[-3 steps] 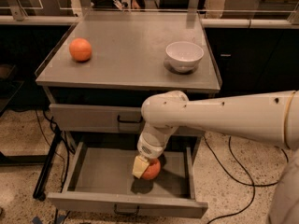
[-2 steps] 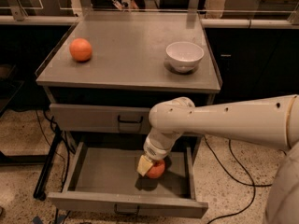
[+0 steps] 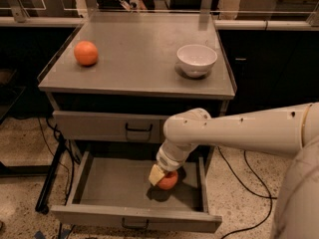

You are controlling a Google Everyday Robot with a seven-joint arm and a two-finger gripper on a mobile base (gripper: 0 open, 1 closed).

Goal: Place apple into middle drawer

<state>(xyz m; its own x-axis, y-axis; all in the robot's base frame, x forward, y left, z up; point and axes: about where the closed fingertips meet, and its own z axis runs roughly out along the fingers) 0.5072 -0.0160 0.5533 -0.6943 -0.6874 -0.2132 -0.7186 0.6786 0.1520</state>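
Presently the gripper (image 3: 163,177) sits low inside the open middle drawer (image 3: 112,183), toward its right wall, closed on the apple (image 3: 171,181) (orange (image 3: 86,53) and bowl (image 3: 197,59) on top).

Shows the red apple (image 3: 170,182) inside the open grey middle drawer (image 3: 113,186), right of centre, at the gripper (image 3: 160,176).

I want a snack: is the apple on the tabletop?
No, the apple is inside the open middle drawer, with the gripper right at it.
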